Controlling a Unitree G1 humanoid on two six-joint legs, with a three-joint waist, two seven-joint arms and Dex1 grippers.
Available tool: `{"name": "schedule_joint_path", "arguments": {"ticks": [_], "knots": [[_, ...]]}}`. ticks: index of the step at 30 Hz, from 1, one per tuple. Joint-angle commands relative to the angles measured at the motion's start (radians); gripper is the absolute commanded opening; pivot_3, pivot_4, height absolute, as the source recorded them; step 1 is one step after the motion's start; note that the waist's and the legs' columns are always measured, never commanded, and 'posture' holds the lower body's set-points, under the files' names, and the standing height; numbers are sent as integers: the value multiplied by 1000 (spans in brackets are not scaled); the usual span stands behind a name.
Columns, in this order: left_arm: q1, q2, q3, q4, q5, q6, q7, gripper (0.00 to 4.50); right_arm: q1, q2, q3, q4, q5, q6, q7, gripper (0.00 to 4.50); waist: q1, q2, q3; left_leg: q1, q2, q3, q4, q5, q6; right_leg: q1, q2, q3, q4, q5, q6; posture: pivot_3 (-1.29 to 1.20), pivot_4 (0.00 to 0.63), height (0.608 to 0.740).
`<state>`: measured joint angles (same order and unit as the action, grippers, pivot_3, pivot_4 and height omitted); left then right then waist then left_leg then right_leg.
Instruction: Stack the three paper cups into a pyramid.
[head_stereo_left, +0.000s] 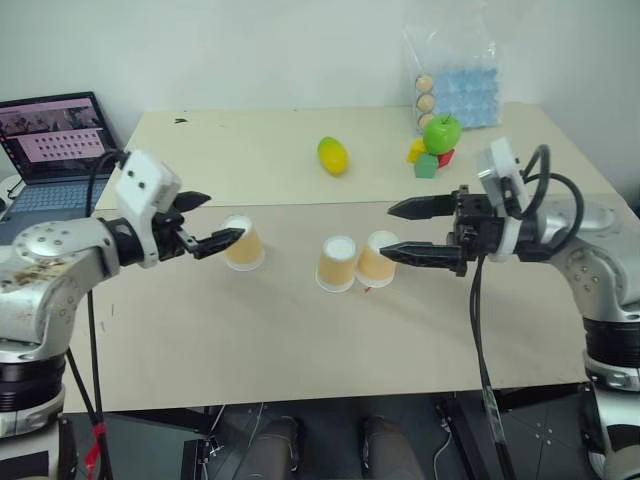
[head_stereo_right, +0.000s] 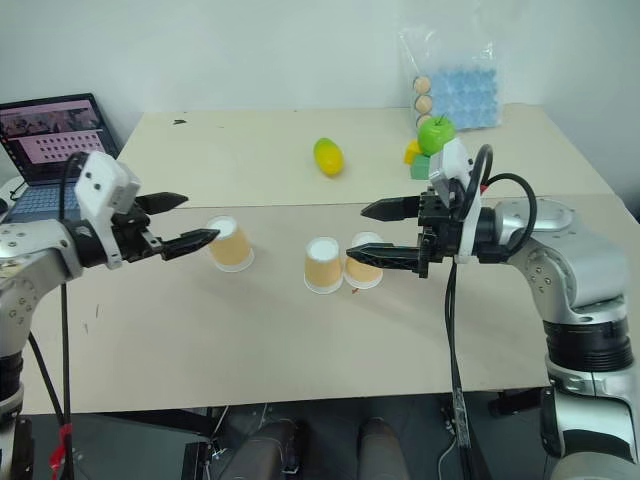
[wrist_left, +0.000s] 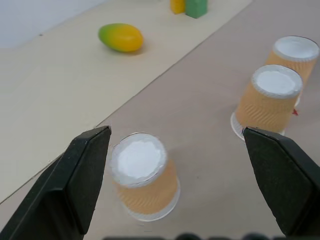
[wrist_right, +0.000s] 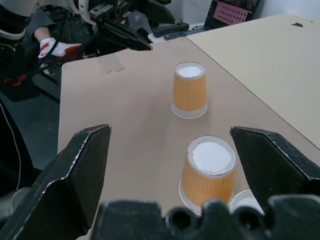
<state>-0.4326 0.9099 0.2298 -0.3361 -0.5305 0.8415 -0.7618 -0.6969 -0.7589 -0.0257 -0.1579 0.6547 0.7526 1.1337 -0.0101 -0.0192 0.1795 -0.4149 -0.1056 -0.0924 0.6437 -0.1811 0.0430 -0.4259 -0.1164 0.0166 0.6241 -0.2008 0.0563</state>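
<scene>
Beige tabletop carries three paper cups, all upside down and unstacked: the left cup stands apart, the middle cup and right cup stand just beside each other. Left gripper hovers wide open beside the left cup, holding nothing; right gripper hovers wide open over the right cup, likewise empty. Risk, as judged: closing on the right cup could knock its close neighbour over. A mango lies farther back.

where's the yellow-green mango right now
In the left eye view the yellow-green mango lies on the far, lighter table panel, left of the green apple and behind the three upside-down orange-tan paper cups.
</scene>
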Motion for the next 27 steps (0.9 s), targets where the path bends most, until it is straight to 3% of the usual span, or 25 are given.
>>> {"name": "schedule_joint_path", "arguments": {"ticks": [1, 12, 27], "knots": [[29, 2, 18, 15, 35, -58, 10, 4500, -42, 13, -8, 17, -13, -54, 8, 4457, 2, 0, 0, 0, 0, 0, 0, 0, 0, 0, 0, 0, 0, 0, 0, 0, 150, 740], [146, -145, 4, 106, 65, -145, 71, 4500, -75, 16, -20, 22, -14, -52, 3, 4457, 1, 0, 0, 0, 0, 0, 0, -4, -7, -1, 0, 0, 0, 1, -1, 0, 150, 740], [59, -337, -110, 300, 188, -337, 144, 4500, -71, -17, -66, -41, 18, -10, -58, 4457, 10, 0, 0, 0, 0, 0, 0, -4, -8, -1, 0, 0, 0, 1, -2, 0, 150, 740]]}}
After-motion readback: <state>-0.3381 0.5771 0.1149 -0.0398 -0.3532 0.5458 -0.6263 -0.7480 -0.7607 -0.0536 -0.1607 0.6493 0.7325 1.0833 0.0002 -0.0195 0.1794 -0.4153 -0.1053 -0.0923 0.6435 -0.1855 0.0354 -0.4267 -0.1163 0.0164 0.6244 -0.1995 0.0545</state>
